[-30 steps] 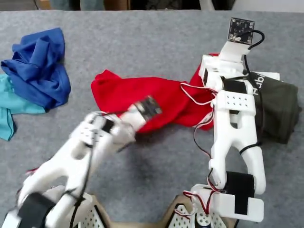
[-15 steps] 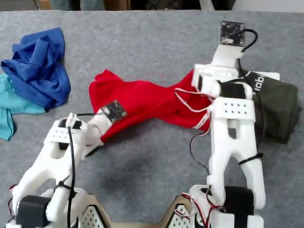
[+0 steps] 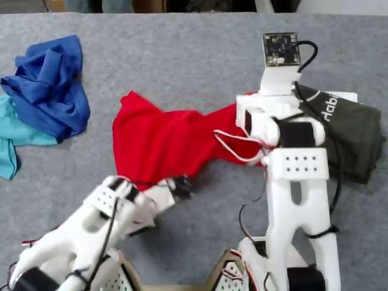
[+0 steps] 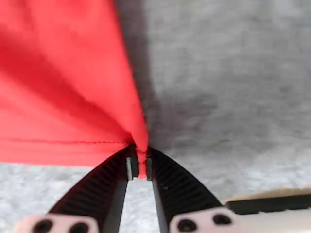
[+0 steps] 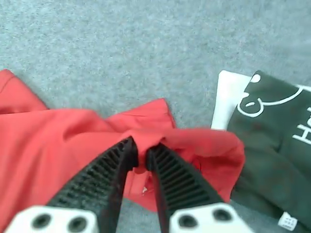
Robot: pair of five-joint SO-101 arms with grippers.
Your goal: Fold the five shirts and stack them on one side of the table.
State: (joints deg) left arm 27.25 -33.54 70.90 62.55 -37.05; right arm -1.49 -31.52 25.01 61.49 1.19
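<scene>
Red shirt (image 3: 163, 139), we judge, is limp and light; left claw (image 4: 138, 167) clenches its hem corner, right claw (image 5: 140, 162) a fold.

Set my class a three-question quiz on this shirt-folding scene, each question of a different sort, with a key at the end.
1. True or false: the left hand is shut on an edge of the red shirt.
2. Choose one. The dark green shirt is: A) crumpled in a heap; B) folded, lying beside the red shirt; C) held in the left hand.
3. Fill the gap: the right hand pinches a fold of the ____ shirt.

Key: 1 true; 2 B; 3 red.
</scene>
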